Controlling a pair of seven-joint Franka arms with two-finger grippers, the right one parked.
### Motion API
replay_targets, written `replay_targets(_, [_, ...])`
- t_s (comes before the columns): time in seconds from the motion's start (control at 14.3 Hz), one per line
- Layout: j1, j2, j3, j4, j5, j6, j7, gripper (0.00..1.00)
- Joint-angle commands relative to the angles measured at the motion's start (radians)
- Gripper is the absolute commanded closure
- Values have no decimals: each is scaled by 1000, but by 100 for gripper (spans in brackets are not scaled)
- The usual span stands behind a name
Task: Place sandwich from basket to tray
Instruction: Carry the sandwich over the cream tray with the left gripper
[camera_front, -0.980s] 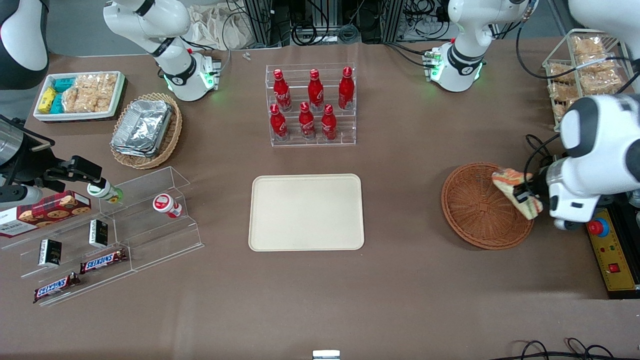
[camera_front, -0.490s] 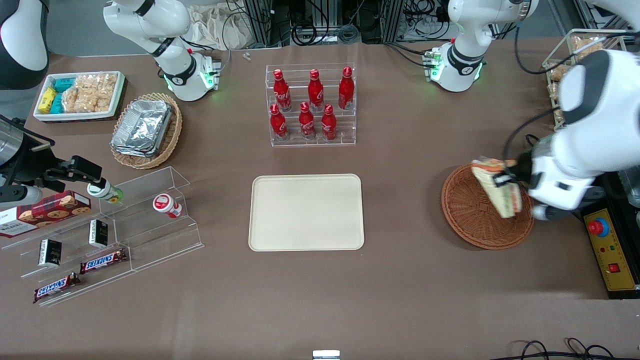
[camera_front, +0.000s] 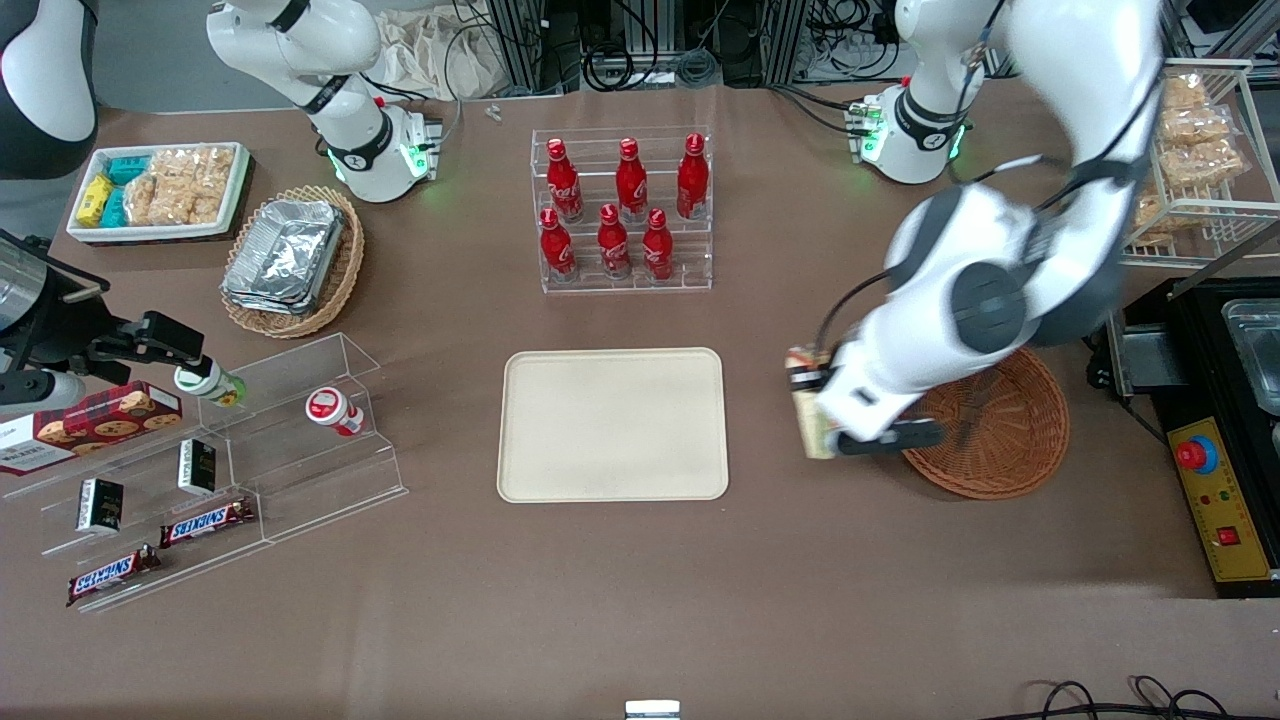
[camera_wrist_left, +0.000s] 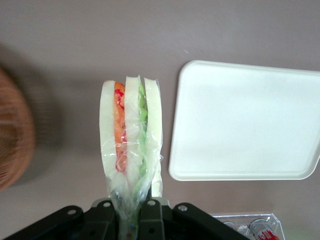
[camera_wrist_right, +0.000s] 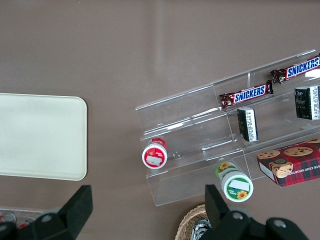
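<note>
My left gripper (camera_front: 815, 415) (camera_wrist_left: 131, 210) is shut on the sandwich (camera_front: 812, 425) (camera_wrist_left: 131, 137), a plastic-wrapped wedge of pale bread with orange-red and green filling. It hangs above bare tabletop between the reddish-brown wicker basket (camera_front: 1000, 445) (camera_wrist_left: 12, 137) and the cream-beige tray (camera_front: 612, 424) (camera_wrist_left: 245, 120). The basket holds nothing I can see. The tray is bare. The arm covers part of the basket in the front view.
A clear rack of red bottles (camera_front: 622, 208) stands farther from the front camera than the tray. A clear tiered stand (camera_front: 230, 470) with snack bars, a tan basket of foil containers (camera_front: 290, 258) and a white snack tray (camera_front: 158, 190) lie toward the parked arm's end. A control box (camera_front: 1225, 510) sits beside the basket.
The gripper has lifted the sandwich out of the basket and carried it sideways toward the tray; it now hangs past the basket's rim over the table.
</note>
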Motion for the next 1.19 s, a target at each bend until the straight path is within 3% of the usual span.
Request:
replay_targets(0.0, [-53, 112, -3, 35, 23, 84, -17, 100])
replay_targets(0.28, [-132, 223, 2, 33, 28, 233, -20, 100])
replay_targets(0.7, [-175, 303, 2, 33, 109, 317, -39, 98])
replay_targets(0.77, [-183, 307, 2, 33, 111, 319, -49, 86])
replay_targets(1.05, [-185, 318, 3, 35, 122, 317, -59, 2])
replay_targets(1.12, [-185, 315, 3, 36, 122, 317, -83, 1])
